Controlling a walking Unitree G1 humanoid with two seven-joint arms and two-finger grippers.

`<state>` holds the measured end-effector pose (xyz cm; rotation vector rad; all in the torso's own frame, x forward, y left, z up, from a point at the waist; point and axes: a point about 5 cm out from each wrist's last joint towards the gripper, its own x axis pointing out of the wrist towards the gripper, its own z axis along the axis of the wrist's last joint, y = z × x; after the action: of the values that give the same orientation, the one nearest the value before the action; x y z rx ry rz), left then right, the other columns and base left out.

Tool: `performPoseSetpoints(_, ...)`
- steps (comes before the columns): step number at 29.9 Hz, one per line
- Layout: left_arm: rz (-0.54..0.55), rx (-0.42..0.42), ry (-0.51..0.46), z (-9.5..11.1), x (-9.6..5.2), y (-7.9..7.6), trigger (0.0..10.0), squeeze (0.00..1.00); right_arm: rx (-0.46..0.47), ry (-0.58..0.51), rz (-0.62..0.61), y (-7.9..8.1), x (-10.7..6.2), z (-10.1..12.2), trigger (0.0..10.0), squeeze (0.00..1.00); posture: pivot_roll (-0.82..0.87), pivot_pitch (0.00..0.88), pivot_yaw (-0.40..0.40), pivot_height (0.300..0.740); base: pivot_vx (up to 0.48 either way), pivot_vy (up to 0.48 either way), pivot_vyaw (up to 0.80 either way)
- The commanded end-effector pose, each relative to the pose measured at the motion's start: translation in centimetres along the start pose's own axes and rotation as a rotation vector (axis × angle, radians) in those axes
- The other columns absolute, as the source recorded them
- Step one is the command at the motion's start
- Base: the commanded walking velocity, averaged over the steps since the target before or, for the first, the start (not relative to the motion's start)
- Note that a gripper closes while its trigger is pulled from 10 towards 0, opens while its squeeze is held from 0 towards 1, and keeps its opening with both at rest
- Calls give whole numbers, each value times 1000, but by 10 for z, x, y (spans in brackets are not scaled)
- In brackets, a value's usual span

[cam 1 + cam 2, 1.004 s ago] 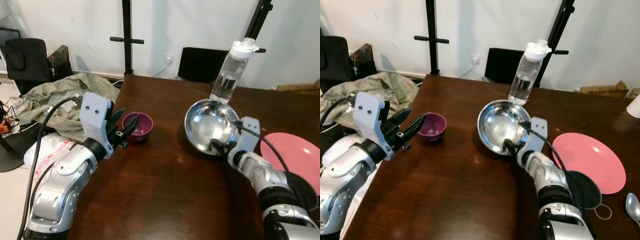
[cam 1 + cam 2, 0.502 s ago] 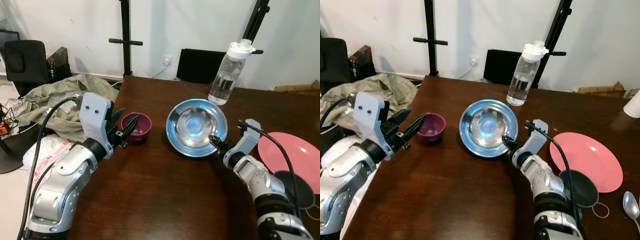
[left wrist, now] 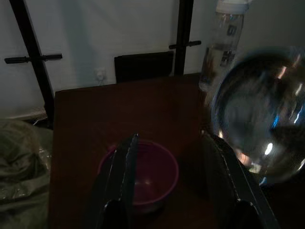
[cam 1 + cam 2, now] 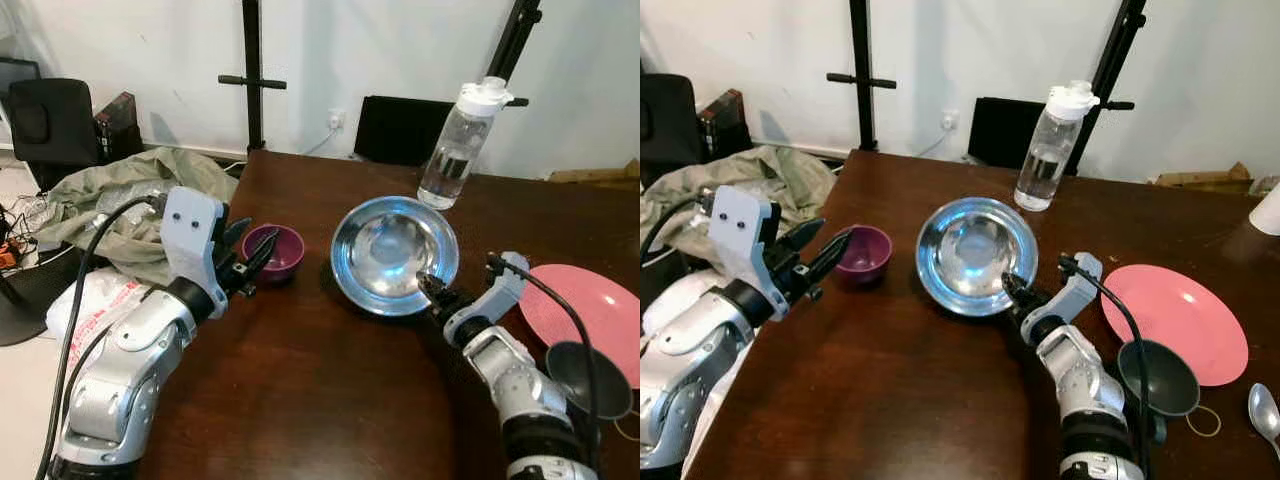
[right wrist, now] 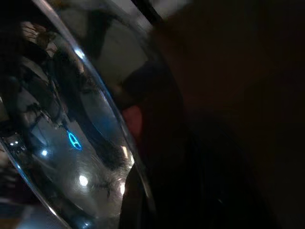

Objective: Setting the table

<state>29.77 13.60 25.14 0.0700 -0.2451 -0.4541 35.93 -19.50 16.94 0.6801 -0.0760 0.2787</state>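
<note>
Above the dark wooden table [image 4: 320, 390] a shiny steel bowl [image 4: 393, 252] is held tilted near the middle. My right gripper [image 4: 432, 288] is shut on its near-right rim; in the right wrist view the rim [image 5: 102, 124] runs between the dark fingers. A small purple bowl [image 4: 275, 250] stands to the left of it. My left gripper [image 4: 258, 238] hovers open just beside the purple bowl [image 3: 138, 171], its fingers [image 3: 121, 162] spread less wide than the bowl. A pink plate [image 4: 590, 310] lies at the right.
A clear water bottle [image 4: 458, 145] stands behind the steel bowl. A dark grey bowl [image 4: 1158, 378] and a spoon [image 4: 1262, 410] lie near the pink plate. Off the table's left edge are an olive cloth [image 4: 130, 190] and a black chair [image 4: 50, 120].
The right gripper has carried the steel bowl leftwards, away from the bottle and plate and closer to the purple bowl. The left arm has stayed put.
</note>
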Motion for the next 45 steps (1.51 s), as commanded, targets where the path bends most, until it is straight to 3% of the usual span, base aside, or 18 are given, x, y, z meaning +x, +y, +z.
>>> performPoseSetpoints(1,-2,21,70,-12,-2,-5,10000,0,6,-122,99,18,-3,23,0,0,122,151,26,740,0,0,0)
performPoseSetpoints(4,14,33,125,-21,-4,-10,10000,0,-8,-241,253,58,-14,48,0,0,118,151,28,740,0,0,0)
performPoseSetpoints(5,14,33,125,-21,-4,-10,10000,0,-8,-241,253,58,-14,48,0,0,118,151,28,740,0,0,0)
performPoseSetpoints(7,24,19,151,-24,-4,-10,10000,0,-24,-264,313,75,-22,53,0,0,114,149,32,740,0,0,0)
performPoseSetpoints(11,26,128,288,-39,-9,-10,10000,0,-56,-259,397,102,-40,51,0,0,112,144,40,740,0,0,0)
performPoseSetpoints(13,59,124,301,-40,-13,-6,10000,0,-128,-219,379,110,-50,39,10000,0,105,142,48,740,0,0,0)
performPoseSetpoints(14,59,124,301,-40,-13,-6,10000,0,-128,-219,379,110,-50,39,10000,0,105,142,48,740,0,0,0)
performPoseSetpoints(15,53,133,272,-38,-17,-6,10000,0,-220,-187,339,111,-54,27,10000,0,102,138,52,740,0,0,0)
performPoseSetpoints(20,28,107,234,-39,-23,-13,10000,0,-329,-176,253,107,-59,18,10000,0,91,131,55,740,0,0,0)
performPoseSetpoints(22,55,36,207,-43,-25,-18,10000,0,-429,-173,126,95,-65,9,10000,0,83,125,59,740,0,0,0)
performPoseSetpoints(25,87,19,206,-49,-24,-20,10000,0,-476,-171,34,83,-70,6,10000,0,74,119,61,740,0,0,0)
performPoseSetpoints(28,131,24,214,-55,-20,-19,10000,0,-480,-176,-20,78,-73,6,10000,0,67,114,64,740,0,0,0)
performPoseSetpoints(34,136,44,207,-56,-14,-19,10000,0,-482,-171,-16,78,-71,3,10000,0,66,107,67,740,0,0,0)
performPoseSetpoints(36,139,48,196,-55,-12,-18,10000,0,-369,-189,-20,79,-69,3,10000,0,68,107,66,740,0,0,0)
performPoseSetpoints(45,142,56,184,-54,-13,-16,10000,0,-430,-188,-29,78,-68,2,10000,0,69,109,67,740,0,0,0)
